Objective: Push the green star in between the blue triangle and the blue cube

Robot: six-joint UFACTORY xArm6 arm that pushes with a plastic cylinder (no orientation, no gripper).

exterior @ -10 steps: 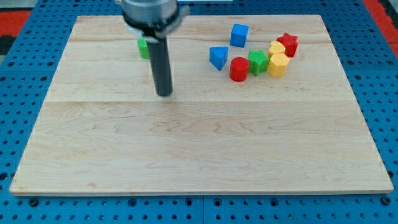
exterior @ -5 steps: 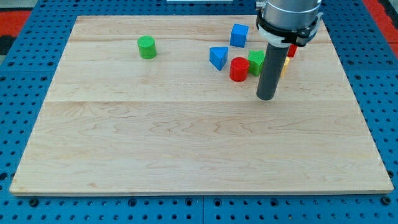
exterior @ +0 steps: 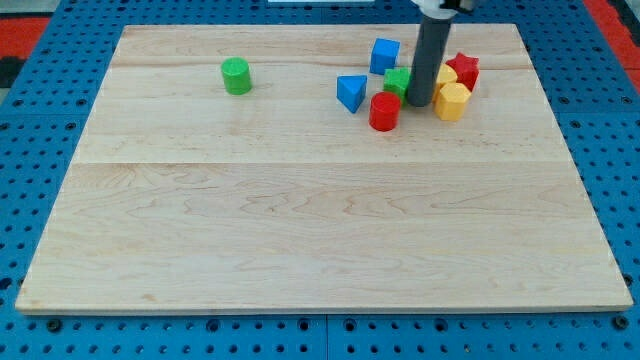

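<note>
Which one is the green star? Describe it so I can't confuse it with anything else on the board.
Look at the cluster of blocks near the wooden board's top right. The green star sits there, just left of my tip, with the blue cube above it and the red cylinder below. It is the only green block in the cluster; the green cylinder stands alone far left.

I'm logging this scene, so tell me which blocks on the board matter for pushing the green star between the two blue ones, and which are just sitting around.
Part of the job:
green star, just left of my tip
blue triangle
blue cube

Just lying about:
red cylinder
green cylinder
yellow block
second yellow block, partly hidden
red star
</note>
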